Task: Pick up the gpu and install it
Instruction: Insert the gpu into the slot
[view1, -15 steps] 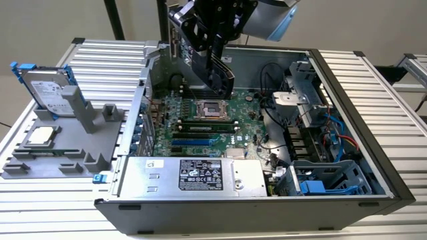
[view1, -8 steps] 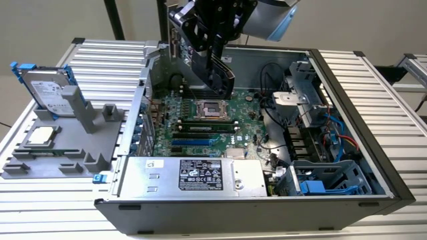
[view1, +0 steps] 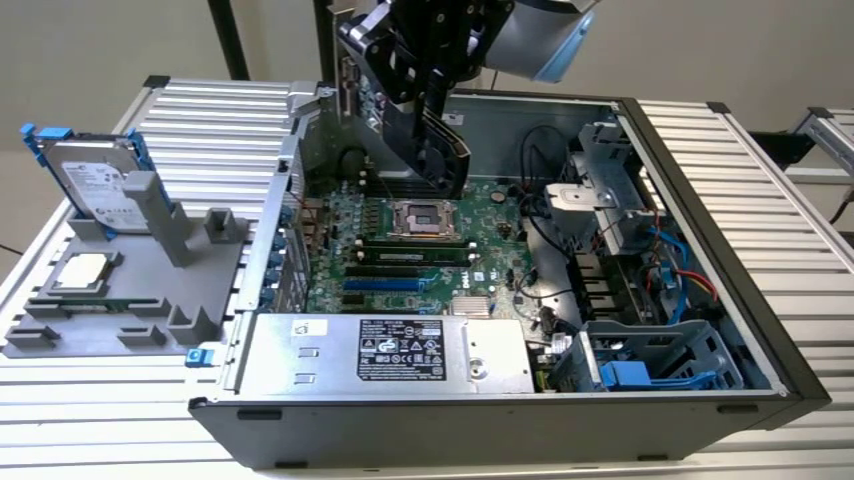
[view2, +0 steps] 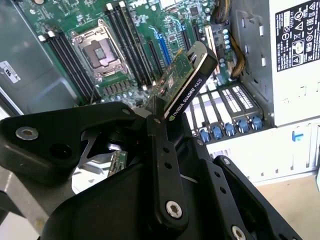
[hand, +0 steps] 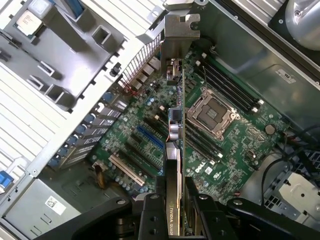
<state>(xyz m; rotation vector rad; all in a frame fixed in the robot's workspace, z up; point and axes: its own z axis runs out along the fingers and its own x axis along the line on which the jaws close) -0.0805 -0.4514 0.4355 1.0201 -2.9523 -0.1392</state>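
Observation:
My gripper (view1: 424, 95) is shut on the gpu (view1: 437, 150), a black-cooled card on a green board. It hangs tilted in the air over the upper part of the motherboard (view1: 400, 262) inside the open computer case. In the second wrist view the black fingers (view2: 161, 150) clamp the gpu (view2: 189, 80) near one end. The first wrist view shows the gpu (hand: 175, 132) edge-on, its silver end bracket (hand: 178, 35) pointing toward the case's rear wall. The card is above the CPU socket (hand: 212, 114) and the blue expansion slot (hand: 150, 137), apart from both.
A grey fixture (view1: 200, 245) at the exterior view's left carries a silver hard drive with blue rails (view1: 100, 185) and a square CPU chip (view1: 83, 270). The power supply (view1: 387, 350), the drive cage (view1: 641, 360) and loose cables (view1: 674, 270) crowd the case.

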